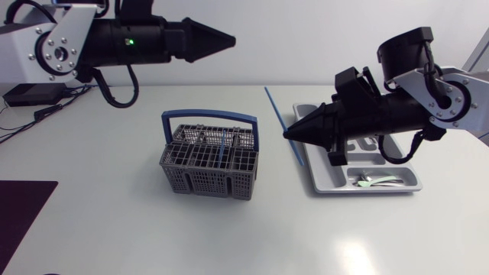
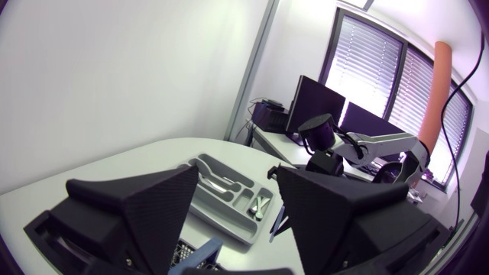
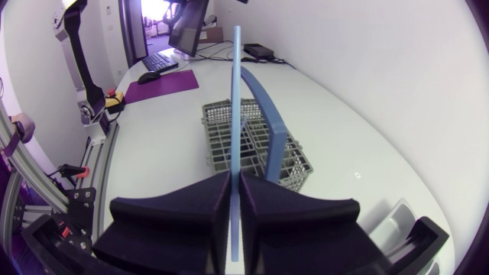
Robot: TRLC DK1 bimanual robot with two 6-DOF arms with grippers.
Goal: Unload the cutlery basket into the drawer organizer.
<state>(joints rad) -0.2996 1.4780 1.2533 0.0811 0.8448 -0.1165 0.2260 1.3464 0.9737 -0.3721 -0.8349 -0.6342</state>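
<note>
Step in hand: placing 1 blue stick in the organizer.
The right claw (image 1: 289,135) grips the blue stick (image 1: 273,103), tilted above the drawer organizer (image 1: 321,174) at its edge nearest the cutlery basket (image 1: 206,179). The left claw (image 2: 237,179) hangs open above the desk. The next move likely calls for lowering it into 1 long compartment, then releasing.

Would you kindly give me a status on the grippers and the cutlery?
Left gripper open, high, clear of the basket. Right gripper shut on blue stick, at the edge of the organizer. Nothing seen blocking.
</note>
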